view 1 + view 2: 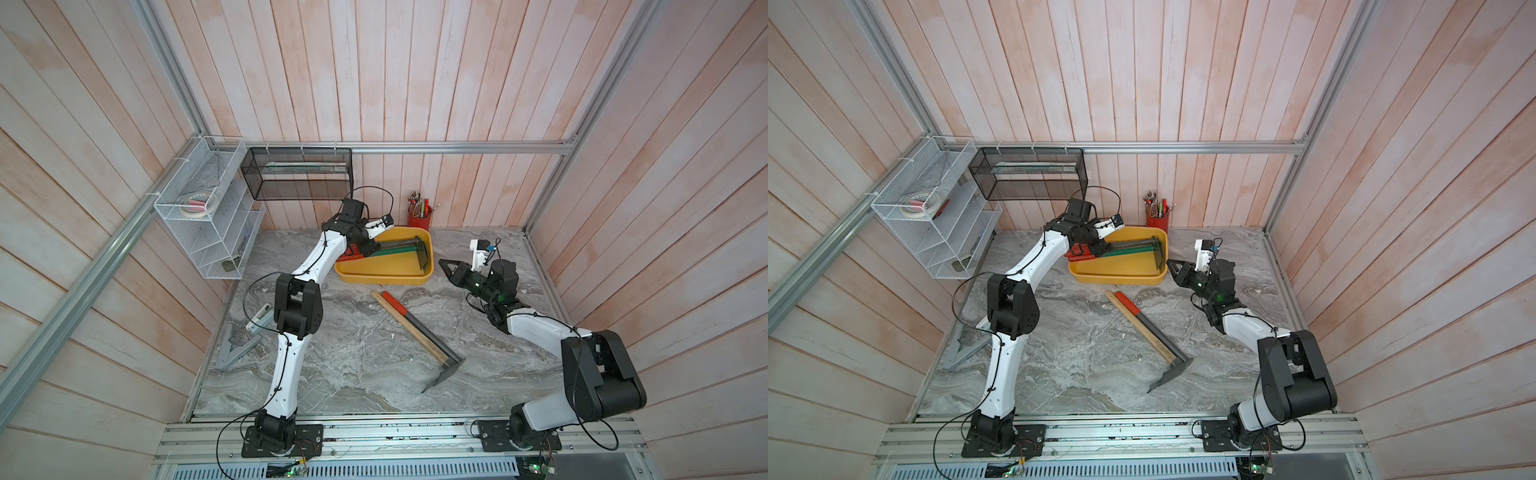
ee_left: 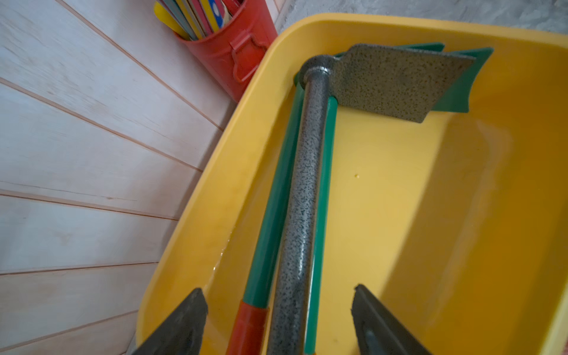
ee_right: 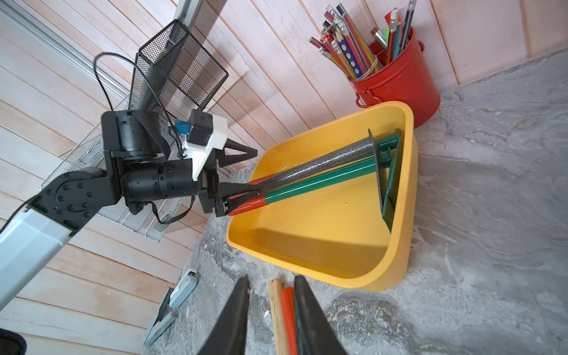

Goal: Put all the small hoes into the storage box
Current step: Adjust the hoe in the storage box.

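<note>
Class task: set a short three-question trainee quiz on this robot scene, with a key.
1. True or false: the left gripper is clamped shut on the speckled grey hoe.
2. Where is the red pencil bucket? A inside the yellow storage box; B outside it, by the wall; C hanging from the wall.
3. What colour is the grip of the hoe lying outside the box?
Key: 1 false; 2 B; 3 red.
</note>
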`<state>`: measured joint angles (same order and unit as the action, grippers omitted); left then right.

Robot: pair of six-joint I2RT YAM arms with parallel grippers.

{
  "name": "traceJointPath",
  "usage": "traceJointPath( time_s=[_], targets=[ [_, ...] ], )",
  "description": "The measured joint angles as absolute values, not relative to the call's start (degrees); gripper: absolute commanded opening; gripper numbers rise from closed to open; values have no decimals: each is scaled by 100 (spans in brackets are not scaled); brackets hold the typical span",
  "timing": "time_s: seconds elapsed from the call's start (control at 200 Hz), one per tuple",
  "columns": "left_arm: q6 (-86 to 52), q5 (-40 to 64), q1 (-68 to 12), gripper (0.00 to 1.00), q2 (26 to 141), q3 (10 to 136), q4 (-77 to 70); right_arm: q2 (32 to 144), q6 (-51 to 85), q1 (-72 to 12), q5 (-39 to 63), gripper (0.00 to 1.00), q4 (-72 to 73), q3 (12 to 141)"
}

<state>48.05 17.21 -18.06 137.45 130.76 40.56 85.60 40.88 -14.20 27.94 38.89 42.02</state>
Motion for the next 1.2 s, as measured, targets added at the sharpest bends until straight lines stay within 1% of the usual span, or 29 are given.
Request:
traceJointPath(
  time_s=[0.295, 0.505, 0.635, 0.735, 1.085, 1.2],
  targets=[
    [5052, 1645, -1802, 77, 13845, 13076, 3962, 8578, 4091, -1420, 2797, 27, 3883, 4202],
    [5148, 1601, -1802, 77, 13957, 13085, 3791, 8788, 4097, -1420, 2801, 26, 3907, 4136],
    [5151, 1601, -1802, 75, 14169, 13085, 3765, 8899, 4115, -1420, 2801, 26, 3909, 4117],
    [5146, 1599, -1800, 70, 14293, 13085, 3750, 8956, 4117, -1420, 2803, 25, 3938, 4117],
    [5216, 1603, -1796, 44, 14304, 13034, 3345, 9277, 4244, -1420, 2827, 23, 4171, 4117],
    [5188, 1608, -1806, 37, 14304, 12951, 3166, 9312, 4287, -1420, 2842, 23, 4241, 4117]
  ],
)
